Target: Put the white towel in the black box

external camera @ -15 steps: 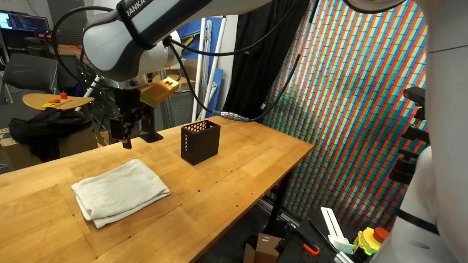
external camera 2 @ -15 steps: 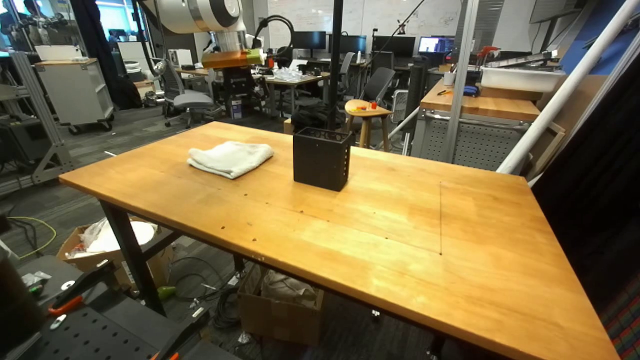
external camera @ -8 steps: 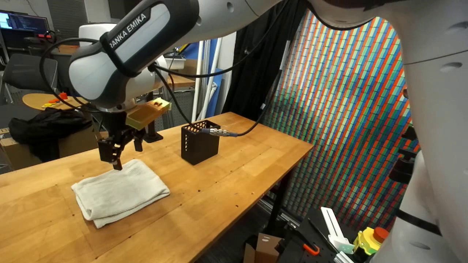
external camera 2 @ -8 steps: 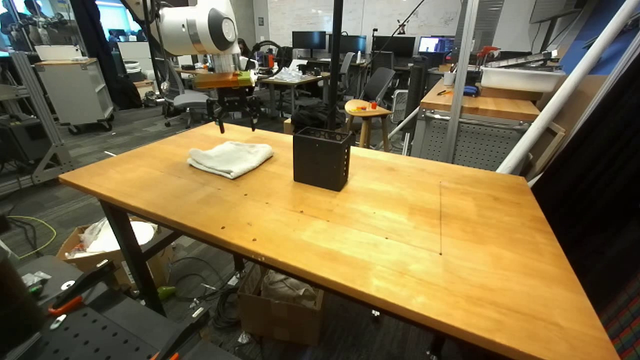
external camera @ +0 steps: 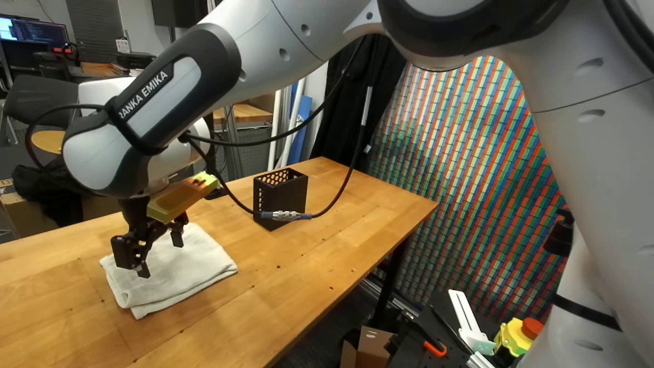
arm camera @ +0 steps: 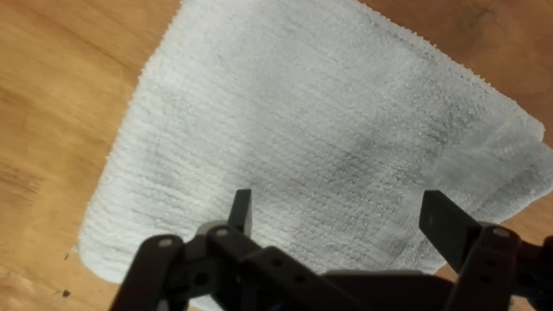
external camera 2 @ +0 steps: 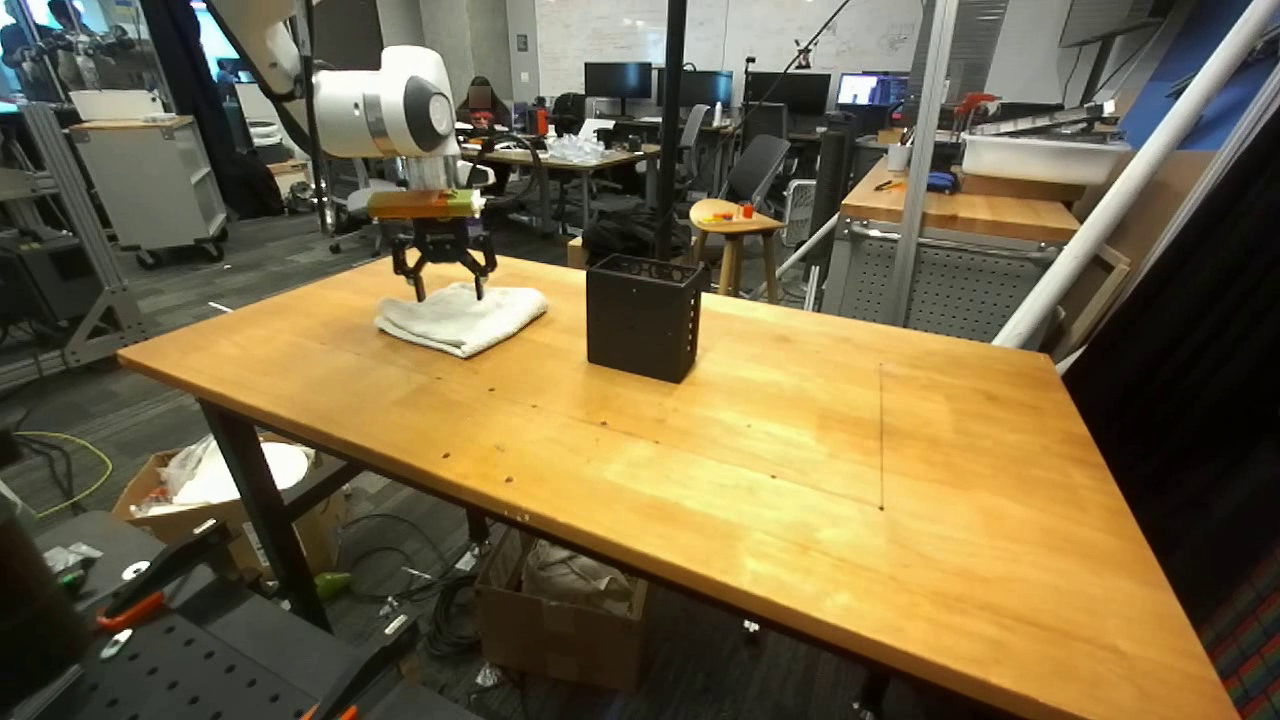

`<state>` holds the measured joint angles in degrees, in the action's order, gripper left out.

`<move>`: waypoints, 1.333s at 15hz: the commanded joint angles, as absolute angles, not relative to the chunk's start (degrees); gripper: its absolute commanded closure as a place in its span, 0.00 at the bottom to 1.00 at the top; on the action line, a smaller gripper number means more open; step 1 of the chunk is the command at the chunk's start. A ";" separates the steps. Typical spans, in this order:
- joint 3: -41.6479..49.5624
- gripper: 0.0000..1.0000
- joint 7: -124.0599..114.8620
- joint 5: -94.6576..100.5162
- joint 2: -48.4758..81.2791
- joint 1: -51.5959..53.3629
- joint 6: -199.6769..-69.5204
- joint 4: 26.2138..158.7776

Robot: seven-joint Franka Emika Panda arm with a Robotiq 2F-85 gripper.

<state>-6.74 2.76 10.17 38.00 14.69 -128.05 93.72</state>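
Note:
The folded white towel lies flat on the wooden table in both exterior views [external camera: 196,260] [external camera 2: 480,315] and fills most of the wrist view [arm camera: 293,108]. My gripper is open and empty, pointing down low over the towel, in both exterior views [external camera: 161,259] [external camera 2: 450,295]. In the wrist view [arm camera: 337,194] its two fingers stand wide apart with towel surface between them. Whether the fingertips touch the cloth I cannot tell. The black box stands upright and open-topped beside the towel in both exterior views [external camera: 286,199] [external camera 2: 640,325]. The box's inside bottom is hidden.
The wooden table [external camera: 332,245] bears the towel and box. The arm's black cable with a metal connector [external camera: 286,215] hangs across the front of the box in an exterior view. A dark post [external camera 2: 672,130] rises behind the box at the table's far edge.
My gripper has come down from well above the table to just over the towel, and the arm has extended with it. Its fingers now show spread apart. Towel and box have not moved.

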 commanded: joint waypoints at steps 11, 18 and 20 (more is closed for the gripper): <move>-6.97 0.40 2.48 8.37 45.78 13.80 -129.05 88.65; -6.50 0.94 1.59 8.81 42.93 13.72 -128.83 90.81; -6.11 1.00 1.12 9.07 41.57 13.63 -128.59 91.52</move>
<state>-6.63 2.06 9.56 43.63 13.80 -128.66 90.36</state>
